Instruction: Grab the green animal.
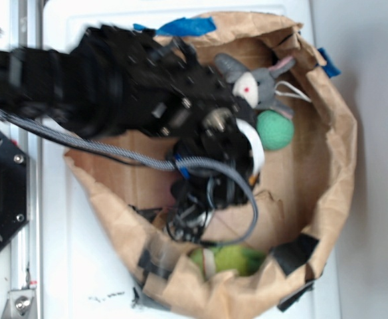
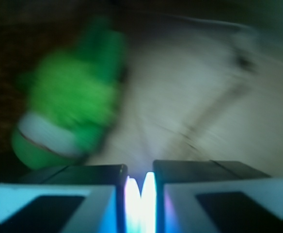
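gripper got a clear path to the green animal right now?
Probably yes. The wrist view shows the green animal just ahead and left of the gripper, with nothing between them. But the jaws are nearly shut, so they would need to open first. The grey plush lies elsewhere.

No text, label, brand, number or sign can be read anywhere in either view; both views are blurred.

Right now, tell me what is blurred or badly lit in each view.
Exterior view: the black arm is smeared by motion, while the paper bag and teal ball stay fairly sharp. Wrist view: everything is soft, the green animal is a blurred blob, the corners are dark, and the pincer glows bluish white with glare.
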`<state>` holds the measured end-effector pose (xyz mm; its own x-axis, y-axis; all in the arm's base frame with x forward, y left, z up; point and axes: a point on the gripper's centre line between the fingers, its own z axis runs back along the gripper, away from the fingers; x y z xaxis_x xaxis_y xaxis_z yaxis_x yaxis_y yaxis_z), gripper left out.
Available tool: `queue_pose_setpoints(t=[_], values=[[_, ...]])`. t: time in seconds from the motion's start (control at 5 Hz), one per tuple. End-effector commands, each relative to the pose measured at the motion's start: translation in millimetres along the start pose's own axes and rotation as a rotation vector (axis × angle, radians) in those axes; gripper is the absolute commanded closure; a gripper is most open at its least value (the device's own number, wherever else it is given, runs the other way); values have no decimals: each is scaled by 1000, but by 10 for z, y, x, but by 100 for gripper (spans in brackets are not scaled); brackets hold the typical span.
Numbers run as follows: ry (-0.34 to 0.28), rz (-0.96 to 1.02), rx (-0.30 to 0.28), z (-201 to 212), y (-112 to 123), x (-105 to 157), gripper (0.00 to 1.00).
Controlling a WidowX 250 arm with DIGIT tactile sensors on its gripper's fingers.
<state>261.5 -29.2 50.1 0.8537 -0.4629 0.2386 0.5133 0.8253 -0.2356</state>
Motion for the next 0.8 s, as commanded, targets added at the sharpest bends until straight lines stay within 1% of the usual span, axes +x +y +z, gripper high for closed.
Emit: queue_pose_setpoints(t=[0.0,0.2,0.4,0.6], values=[[-97,65,36,433,-8,48,100],[-108,22,-83,378,-127,146,0],[-106,-13,-104,202,-199,252,0],[-80,-46,-193,9,-371,324,0]])
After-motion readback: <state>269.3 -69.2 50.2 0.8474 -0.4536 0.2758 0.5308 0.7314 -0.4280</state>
